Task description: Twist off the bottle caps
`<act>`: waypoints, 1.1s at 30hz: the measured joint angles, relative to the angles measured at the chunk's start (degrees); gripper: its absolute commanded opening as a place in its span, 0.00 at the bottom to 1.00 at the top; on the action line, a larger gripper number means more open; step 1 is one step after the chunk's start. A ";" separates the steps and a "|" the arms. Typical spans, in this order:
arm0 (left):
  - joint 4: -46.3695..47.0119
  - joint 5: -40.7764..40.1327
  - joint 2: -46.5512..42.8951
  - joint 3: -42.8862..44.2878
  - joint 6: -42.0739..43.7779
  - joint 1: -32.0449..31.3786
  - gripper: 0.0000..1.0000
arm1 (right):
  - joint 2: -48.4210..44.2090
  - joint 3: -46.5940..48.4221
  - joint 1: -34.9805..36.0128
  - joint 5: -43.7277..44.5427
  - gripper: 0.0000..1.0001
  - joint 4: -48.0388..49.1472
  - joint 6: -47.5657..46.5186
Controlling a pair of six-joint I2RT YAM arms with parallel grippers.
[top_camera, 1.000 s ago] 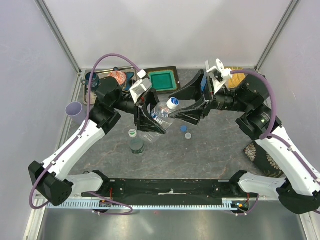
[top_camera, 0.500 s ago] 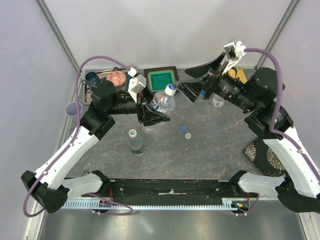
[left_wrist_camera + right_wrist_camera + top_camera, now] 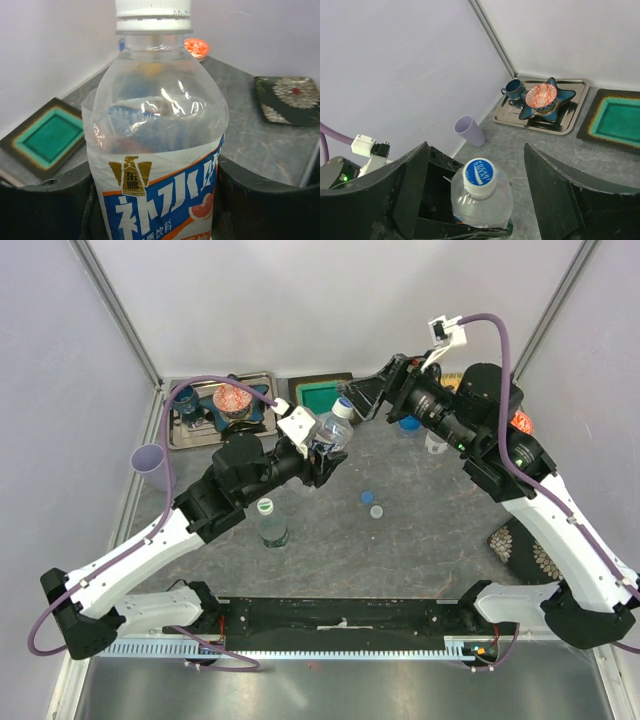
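The blue-and-white cap (image 3: 479,171) sits on the bottle (image 3: 160,135), held up over the far middle of the table (image 3: 430,530). The label shows big white Chinese letters. The left gripper (image 3: 318,452) squeezes the bottle's sides. The right gripper (image 3: 362,400) has its jaws wide apart beside the cap, not touching

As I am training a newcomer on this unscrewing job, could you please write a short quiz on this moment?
1. True or false: the cap of the held bottle is already off.
2. Which hand grips that bottle? A left hand; B right; C neither.
3. How many loose caps lie side by side on the table?
Key: 1 false; 2 A; 3 two.
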 measured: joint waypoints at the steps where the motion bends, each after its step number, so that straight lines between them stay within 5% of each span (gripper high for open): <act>1: -0.02 -1.57 0.24 0.00 0.37 -0.37 0.45 | 0.42 0.17 0.24 0.20 0.82 0.00 0.20; 11: -0.02 -10.75 1.77 0.00 3.02 -2.93 0.45 | 4.44 0.66 3.43 2.80 0.75 -0.87 0.44; 33: 0.02 -12.94 1.77 0.00 4.02 -3.50 0.45 | 5.09 0.66 3.98 6.43 0.60 -3.17 0.22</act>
